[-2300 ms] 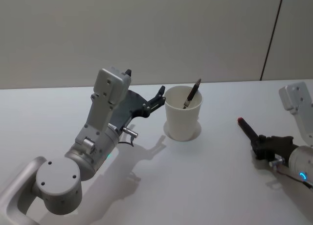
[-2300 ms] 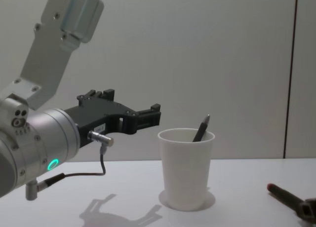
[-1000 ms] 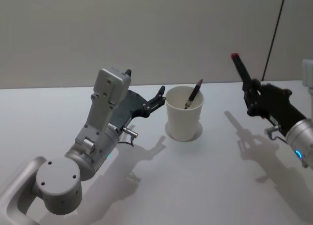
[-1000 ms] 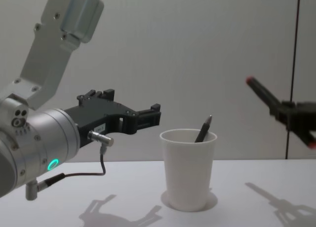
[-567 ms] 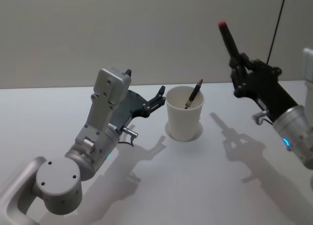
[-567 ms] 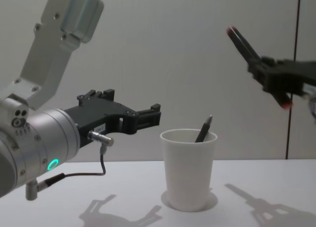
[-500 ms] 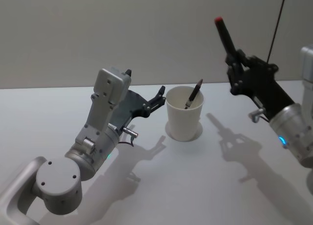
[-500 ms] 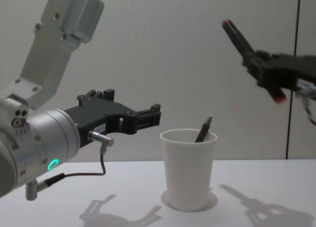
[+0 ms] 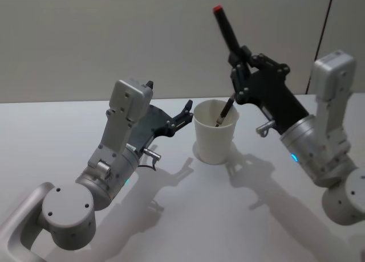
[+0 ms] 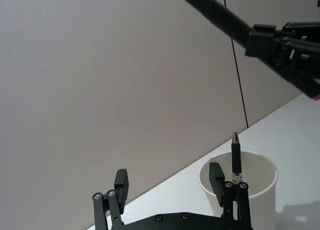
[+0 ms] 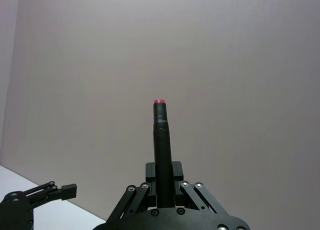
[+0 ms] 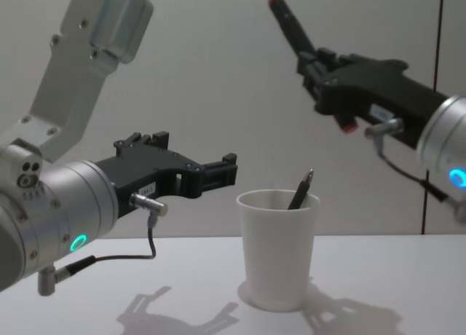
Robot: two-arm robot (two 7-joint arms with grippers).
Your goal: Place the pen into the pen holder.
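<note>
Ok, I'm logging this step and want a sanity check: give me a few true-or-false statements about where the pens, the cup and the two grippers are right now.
1. The right gripper is shut on a black pen with a red tip. True.
2. That pen is already standing in the pen holder. False: it is held in the air above the cup, red tip pointing up.
3. The pen holder is empty. False: another dark pen leans inside it.
4. The left gripper is open beside the cup and holds nothing. True.
5. The pen holder lies on its side. False: it stands upright on the white table.
</note>
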